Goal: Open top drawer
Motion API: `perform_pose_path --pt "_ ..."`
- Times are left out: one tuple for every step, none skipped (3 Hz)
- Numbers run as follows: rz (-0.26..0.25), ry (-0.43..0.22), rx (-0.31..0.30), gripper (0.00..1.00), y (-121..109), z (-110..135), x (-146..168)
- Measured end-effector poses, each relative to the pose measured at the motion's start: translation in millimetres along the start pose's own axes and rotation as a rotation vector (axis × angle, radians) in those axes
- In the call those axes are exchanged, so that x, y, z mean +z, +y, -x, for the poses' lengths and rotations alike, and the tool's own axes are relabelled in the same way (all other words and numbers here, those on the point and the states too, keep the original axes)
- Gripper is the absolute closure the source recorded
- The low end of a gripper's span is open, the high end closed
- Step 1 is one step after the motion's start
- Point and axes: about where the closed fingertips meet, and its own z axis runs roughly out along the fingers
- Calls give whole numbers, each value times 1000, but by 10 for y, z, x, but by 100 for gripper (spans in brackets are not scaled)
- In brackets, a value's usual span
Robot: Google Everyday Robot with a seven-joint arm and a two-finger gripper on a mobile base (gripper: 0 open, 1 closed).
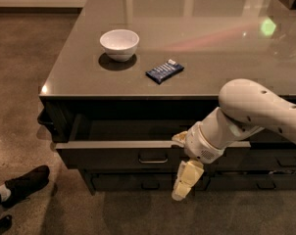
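The top drawer (109, 154) is a wide dark drawer under the counter's front edge. It stands pulled out partway, and its shallow dark inside (128, 129) shows behind the front. Its small loop handle (153, 158) sits at the centre of the front. My gripper (182, 160) is just right of the handle, at the drawer front. One cream finger (179, 138) hooks over the top edge of the front. The other finger (185, 180) hangs down in front of it. The fingers are wide apart and hold nothing.
A white bowl (119, 43) and a blue snack packet (164, 71) lie on the grey countertop (211, 38). Lower drawers (143, 184) sit shut beneath. Another drawer handle (288, 161) is at the right. A person's shoe (24, 184) rests on the floor at the left.
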Motion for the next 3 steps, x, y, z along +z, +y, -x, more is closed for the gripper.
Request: perform_pose_path --pt "0 0 0 0 0 0 0" --pt "6 30 -16 0 -165 -9 158" --pt "-3 42 -30 0 -321 -26 284"
